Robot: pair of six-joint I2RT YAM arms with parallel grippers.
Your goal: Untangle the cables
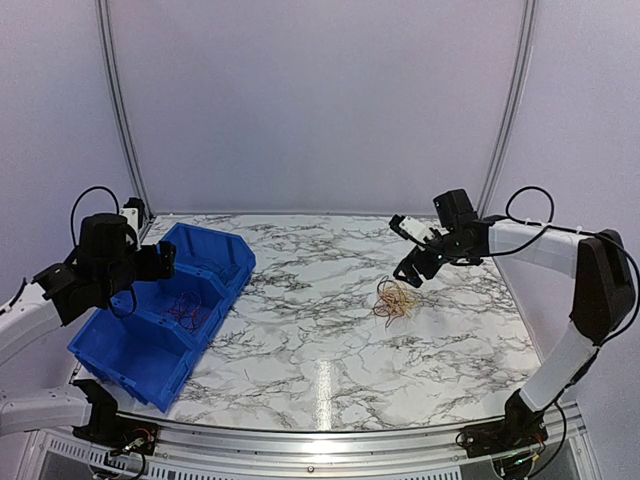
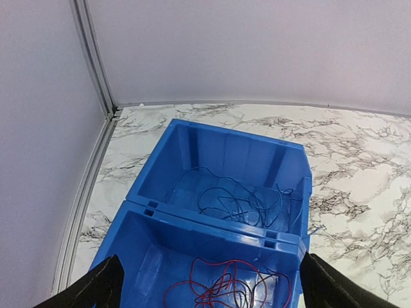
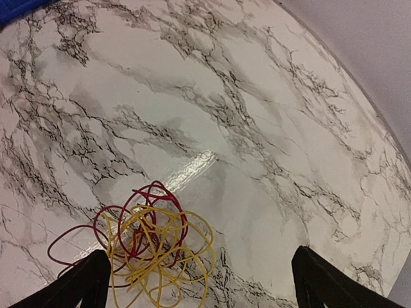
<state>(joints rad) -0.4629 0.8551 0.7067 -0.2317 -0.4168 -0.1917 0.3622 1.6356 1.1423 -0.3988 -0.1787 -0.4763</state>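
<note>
A small tangle of yellow and dark red cables [image 1: 393, 299] [image 3: 151, 247] lies on the marble table right of centre. My right gripper [image 1: 412, 262] [image 3: 199, 285] hangs open above and just behind it, nothing between its fingers. Three blue bins [image 1: 120, 345] stand joined at the left. Red and black cables [image 1: 188, 310] [image 2: 228, 289] lie loose in the nearer bin seen by the left wrist. Thin blue cables [image 2: 234, 199] lie in the farther bin [image 2: 192, 144]. My left gripper [image 1: 165, 262] [image 2: 209, 292] is open over the bins and holds nothing.
The marble table [image 1: 320, 340] is bounded by white enclosure walls and metal corner posts [image 1: 120, 110]. A metal rail [image 1: 330, 440] runs along the near edge. The bins sit close to the left wall.
</note>
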